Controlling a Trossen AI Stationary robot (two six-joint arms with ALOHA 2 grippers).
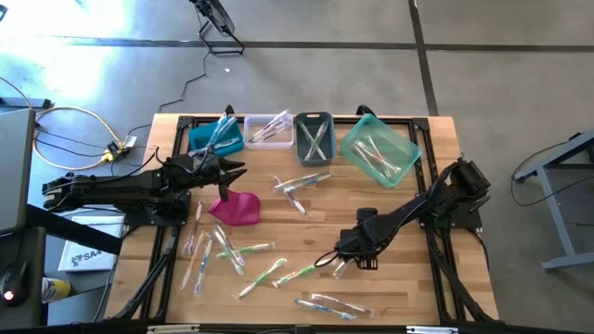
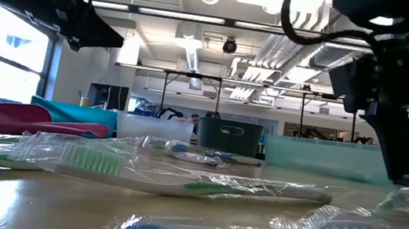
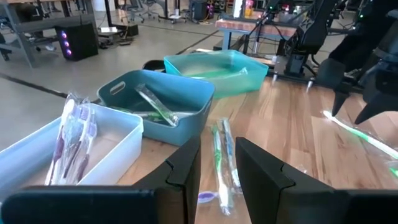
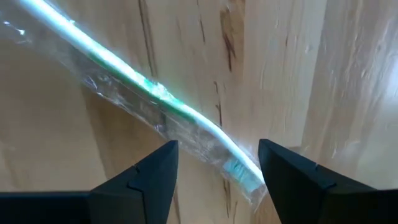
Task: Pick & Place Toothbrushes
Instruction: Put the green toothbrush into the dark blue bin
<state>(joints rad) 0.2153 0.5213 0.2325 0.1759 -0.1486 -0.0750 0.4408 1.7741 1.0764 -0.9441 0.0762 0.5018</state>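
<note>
Green-and-white toothbrush (image 4: 163,99) in a clear wrapper lies flat on the bench (image 1: 408,232), right of centre and toward the near edge. In the high view its long axis runs on a slant, from near-left to far-right. Its bristle end lies between the fingers of the right gripper (image 4: 217,163), which is low over it with jaws spread wide and nothing gripped; whether the fingers (image 4: 146,171) touch the wrapper cannot be told.

Other wrapped toothbrushes are loose on the bench: a scattered group (image 1: 223,252) toward the near-left, mostly lengthwise near-to-far or slanted; one pair (image 1: 299,184) at centre, close to the bins; two (image 1: 327,304) at the near edge, lying almost along that edge.

Four bins stand in a row along the far edge. From left:
- blue bin (image 1: 215,139), toothbrushes propped in it and sticking up over the rim;
- clear bin (image 1: 268,130), several pale and purple-handled brushes lying along it;
- grey bin (image 1: 314,136), two brushes crossed;
- teal bin (image 1: 380,148), turned at an angle, a few pale brushes inside.

Magenta pouch (image 1: 235,207) lies just on the near side of the blue bin.

Left gripper (image 1: 234,171) hangs above the bench between the blue bin and the pouch, jaws part open, holding nothing.
</note>
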